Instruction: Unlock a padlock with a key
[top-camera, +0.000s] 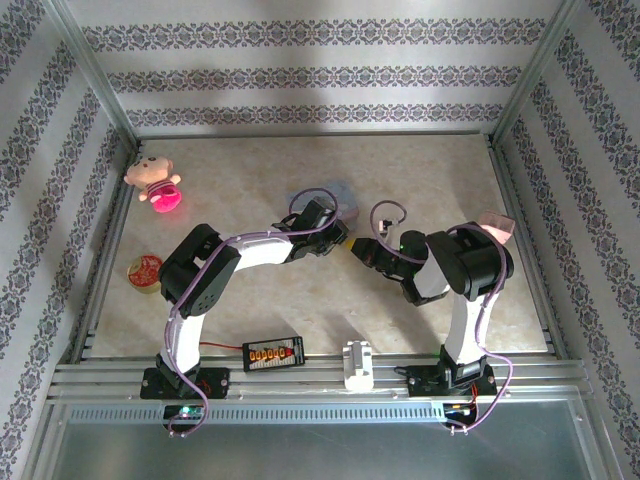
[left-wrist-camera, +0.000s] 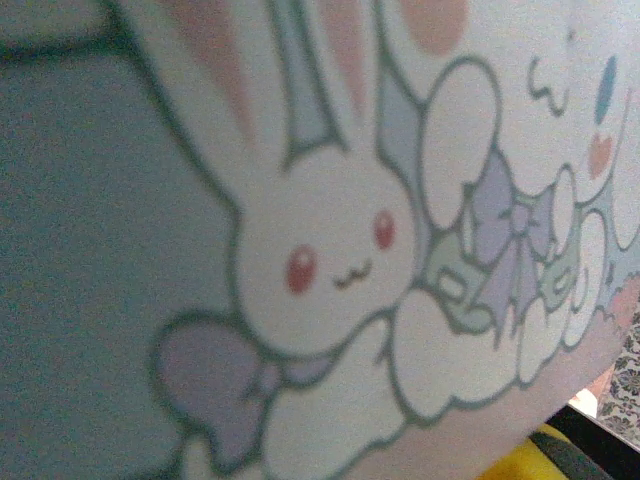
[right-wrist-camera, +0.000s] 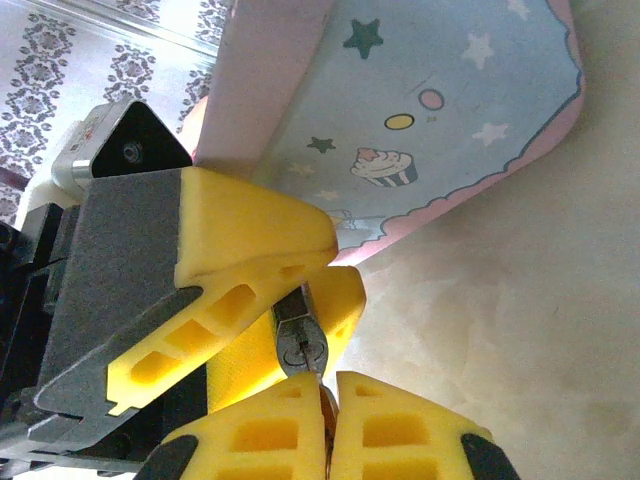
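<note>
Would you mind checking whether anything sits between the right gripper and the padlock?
Nothing visible does. In the right wrist view the padlock, pinched by the left gripper, shows its keyhole face just above the shut right gripper, with no gap to speak of. The pale blue tin lies behind, not between.

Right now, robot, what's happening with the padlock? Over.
Left tool pinching padlock, keyhole facing out. Right tool shut, tips just below keyhole. Blue tin close behind, nothing blocking.
</note>
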